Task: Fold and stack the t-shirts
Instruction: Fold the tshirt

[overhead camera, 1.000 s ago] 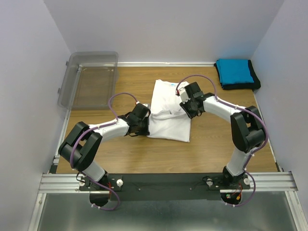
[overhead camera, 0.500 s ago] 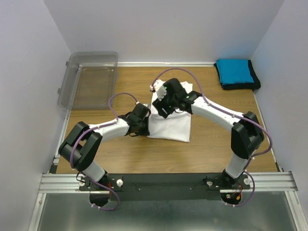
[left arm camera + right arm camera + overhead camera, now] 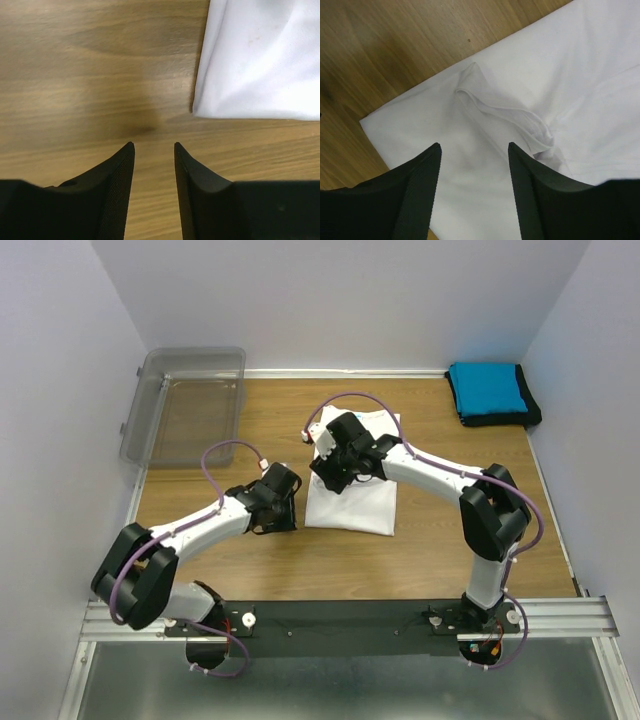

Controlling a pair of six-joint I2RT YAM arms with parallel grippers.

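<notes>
The white t-shirt (image 3: 360, 502) lies folded in a narrow rectangle at the middle of the table. My right gripper (image 3: 330, 468) hovers open over its left part; in the right wrist view the right gripper (image 3: 475, 146) has only flat white cloth (image 3: 580, 75) and a small bunched fold (image 3: 505, 112) below it. My left gripper (image 3: 283, 508) sits just left of the shirt. In the left wrist view the left gripper (image 3: 154, 146) is open over bare wood, the shirt's corner (image 3: 260, 60) ahead to the right. A blue t-shirt (image 3: 487, 388) rests on a black one (image 3: 503, 419) at the back right.
A clear plastic bin (image 3: 185, 405) stands at the back left corner. Walls close the table (image 3: 250, 560) on the left, back and right. The arm bases and a metal rail (image 3: 340, 620) run along the near edge.
My right gripper carried the shirt's right side over to the left and opened. My left gripper opened, let go of the shirt's left edge and drew back to the left.
</notes>
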